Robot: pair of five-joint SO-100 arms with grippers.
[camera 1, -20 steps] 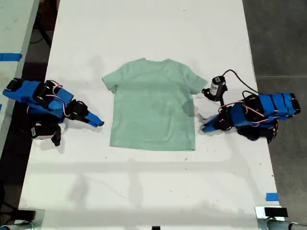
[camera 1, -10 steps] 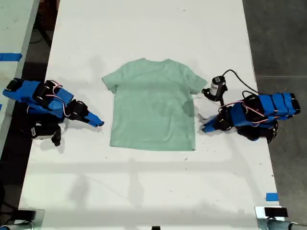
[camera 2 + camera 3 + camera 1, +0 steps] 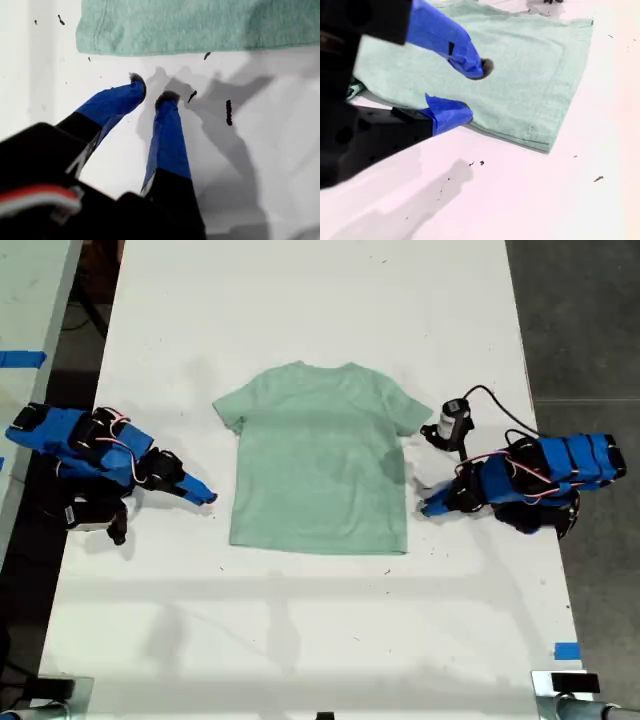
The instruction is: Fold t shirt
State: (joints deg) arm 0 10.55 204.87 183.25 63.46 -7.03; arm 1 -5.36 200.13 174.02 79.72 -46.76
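Observation:
The pale mint-green t shirt [image 3: 320,455] lies flat and spread out on the white table [image 3: 300,640], neck toward the exterior view's top. My first gripper [image 3: 425,508] is at the exterior view's right, low over the table a short gap from the shirt's side edge near the hem corner. In its wrist view the t shirt [image 3: 200,25] lies just beyond my first gripper [image 3: 151,89], whose blue fingers stand slightly open and hold nothing. My second gripper [image 3: 207,498] is at the exterior view's left, short of the opposite edge. In its wrist view my second gripper [image 3: 472,90] is open, seen against the t shirt [image 3: 530,65].
A small black cylinder with a cable [image 3: 455,422] lies beside the shirt's sleeve at the exterior view's right, close to the first arm. Blue tape [image 3: 566,650] marks the table's edge at the exterior view's lower right. Dark specks [image 3: 229,112] dot the table.

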